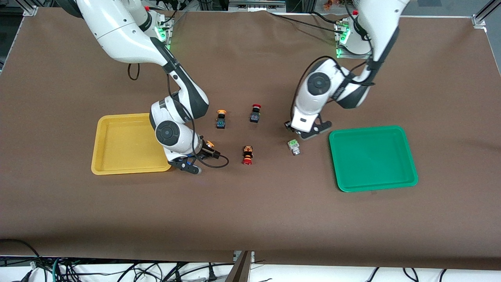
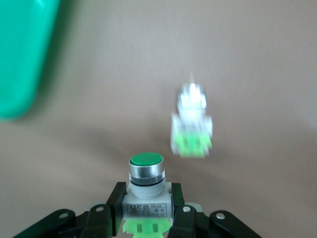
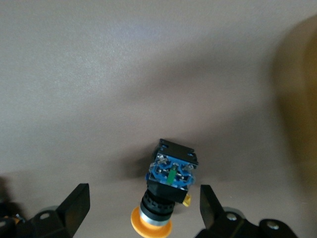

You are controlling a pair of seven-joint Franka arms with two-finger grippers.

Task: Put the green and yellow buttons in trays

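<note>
My left gripper (image 1: 306, 132) (image 2: 146, 192) is shut on a green button (image 2: 146, 184), with one black finger against each side of the pale body. It is low over the table, between the red buttons and the green tray (image 1: 372, 158) (image 2: 20, 59). A second green button (image 1: 294, 147) (image 2: 192, 125) lies on its side just nearer the front camera. My right gripper (image 1: 199, 158) (image 3: 142, 194) is open beside the yellow tray (image 1: 117, 145) (image 3: 302, 99). Its fingers stand wide on either side of a yellow button (image 1: 209, 145) (image 3: 169, 186) lying on its side. Another yellow button (image 1: 221, 118) lies on its side farther back.
Two red-capped black buttons are in the middle of the table, both lying down (image 1: 247, 154). A black cable (image 1: 219, 162) loops from the right gripper onto the brown cloth.
</note>
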